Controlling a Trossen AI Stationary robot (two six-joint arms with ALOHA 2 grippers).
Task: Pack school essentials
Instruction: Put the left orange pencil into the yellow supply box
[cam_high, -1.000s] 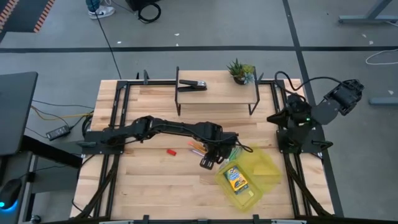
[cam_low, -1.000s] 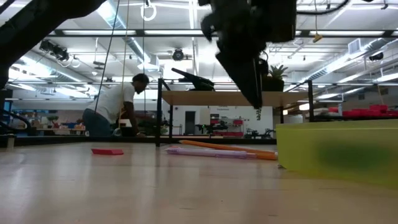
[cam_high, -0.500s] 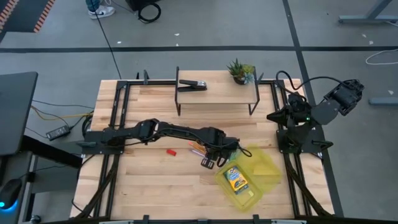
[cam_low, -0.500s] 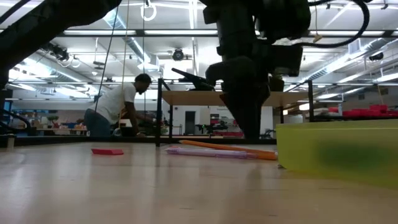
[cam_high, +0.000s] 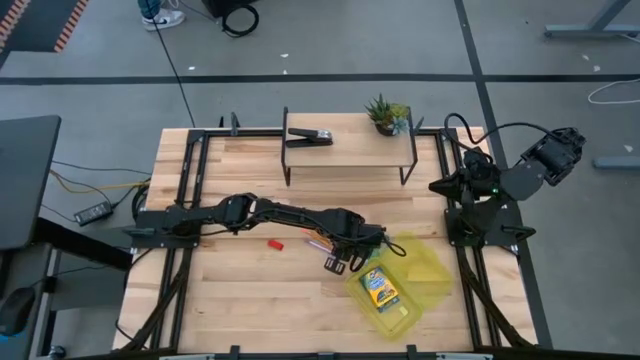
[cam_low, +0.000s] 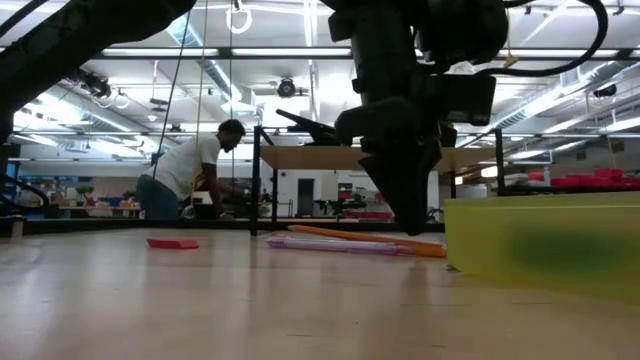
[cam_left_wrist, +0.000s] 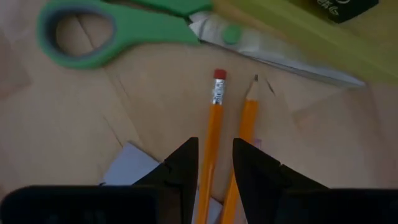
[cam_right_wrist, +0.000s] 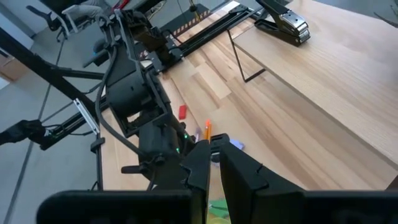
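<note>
From above: left gripper (cam_high: 345, 250) lowered mid-worktop beside yellow-green bin (cam_high: 400, 283) holding crayon box (cam_high: 381, 288).

Left wrist: jaws narrowed around an orange pencil (cam_left_wrist: 214, 130), second pencil (cam_left_wrist: 246, 124) alongside, scissors (cam_left_wrist: 155, 28) beyond.

Right gripper (cam_right_wrist: 213, 163): parked at right edge, fingers nearly together, empty.

Robotics lab, ceiling strip lights (cam_low: 300, 52), workbenches (cam_low: 90, 208)

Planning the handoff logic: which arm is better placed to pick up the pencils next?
The left. The left gripper is down at the pencils with one between its fingers, while the right gripper waits at the table's right edge, away from them.
</note>
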